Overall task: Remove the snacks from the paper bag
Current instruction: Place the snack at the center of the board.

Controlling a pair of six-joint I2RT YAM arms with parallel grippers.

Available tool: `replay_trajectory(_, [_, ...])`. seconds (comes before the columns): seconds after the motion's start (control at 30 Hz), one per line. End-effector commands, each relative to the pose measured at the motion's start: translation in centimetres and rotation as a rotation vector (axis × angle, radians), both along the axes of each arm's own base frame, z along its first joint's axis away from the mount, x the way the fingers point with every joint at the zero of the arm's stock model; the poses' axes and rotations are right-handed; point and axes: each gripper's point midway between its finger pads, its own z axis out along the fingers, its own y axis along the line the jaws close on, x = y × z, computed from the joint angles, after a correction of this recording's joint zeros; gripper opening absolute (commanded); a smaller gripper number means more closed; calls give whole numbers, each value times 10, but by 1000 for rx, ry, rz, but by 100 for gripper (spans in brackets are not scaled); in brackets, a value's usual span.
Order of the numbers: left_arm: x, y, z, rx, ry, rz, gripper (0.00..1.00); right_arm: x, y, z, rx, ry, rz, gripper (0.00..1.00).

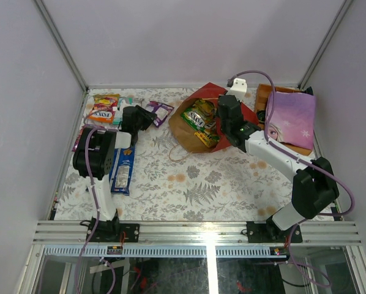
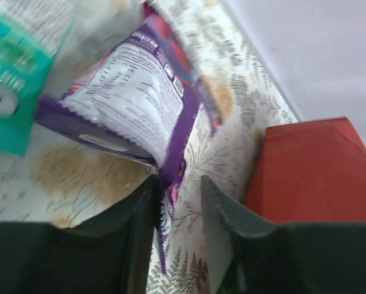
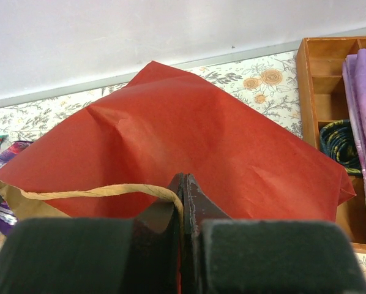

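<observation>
The paper bag point(image 1: 184, 127) lies on its side at the back centre, mouth toward the left arm, with green and yellow snacks point(image 1: 201, 116) inside. Its red outside fills the right wrist view point(image 3: 171, 135). My right gripper point(image 3: 184, 180) is shut on the bag's thin loop handle point(image 3: 97, 193) at the rim. A purple packet point(image 2: 140, 98) lies on the cloth left of the bag. My left gripper point(image 2: 178, 184) stands open just above the cloth, and the packet's edge rests against its left finger. The right finger is clear of the packet.
An orange candy bag point(image 1: 103, 107), a teal pack point(image 2: 11, 92) and long blue packs point(image 1: 123, 168) lie along the left side. A wooden tray point(image 3: 327, 79) holding a lilac snowflake bag point(image 1: 291, 119) sits at the back right. White walls close in on three sides.
</observation>
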Motion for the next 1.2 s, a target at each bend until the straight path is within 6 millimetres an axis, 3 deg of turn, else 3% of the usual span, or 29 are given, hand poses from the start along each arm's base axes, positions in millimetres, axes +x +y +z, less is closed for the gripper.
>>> replay_trajectory(0.0, [0, 7, -8, -30, -52, 108, 51, 8, -3, 20, 37, -38, -18, 0])
replay_trajectory(0.1, [-12, 5, -15, -15, -24, 128, 92, 7, -4, 18, 34, -25, -17, 0])
replay_trajectory(0.13, [-16, 4, -14, 5, -19, 130, 99, 6, -4, 17, 31, -22, -19, 0])
replay_trajectory(0.27, [-24, 3, 13, 126, -33, 138, 100, 4, -7, 16, 18, -14, -21, 0])
replay_trajectory(0.4, [-21, 11, 59, 279, -94, 142, 100, 3, -6, 15, 17, -7, -13, 0])
replay_trajectory(0.47, [-11, 10, 73, 356, -115, 88, 86, 3, -5, 13, 16, -1, -9, 0])
replay_trajectory(0.5, [-1, 7, 85, 372, -130, 56, 73, 3, -4, 12, 18, 2, -6, 0])
replay_trajectory(0.57, [16, -5, 88, 367, -132, -44, 39, 4, -3, 13, 24, 3, -1, 0])
replay_trajectory(0.6, [24, -13, 85, 354, -127, -90, 24, 3, -2, 12, 25, 5, 3, 0])
replay_trajectory(0.7, [48, -33, 54, 332, -44, -213, 1, 2, -3, 13, 27, 6, 7, 0])
replay_trajectory(0.8, [64, -49, 9, 277, 59, -297, 0, -1, -6, 14, 19, 4, 5, 0])
replay_trajectory(0.93, [63, -53, -46, 180, 180, -303, 0, -6, -12, 14, 6, 3, -6, 0])
replay_trajectory(1.03, [56, -43, -70, 178, 240, -250, 6, -8, -14, 12, 1, 4, -9, 0])
replay_trajectory(1.17, [56, -24, -81, 203, 283, -171, 12, -8, -14, 7, 1, 12, -7, 0])
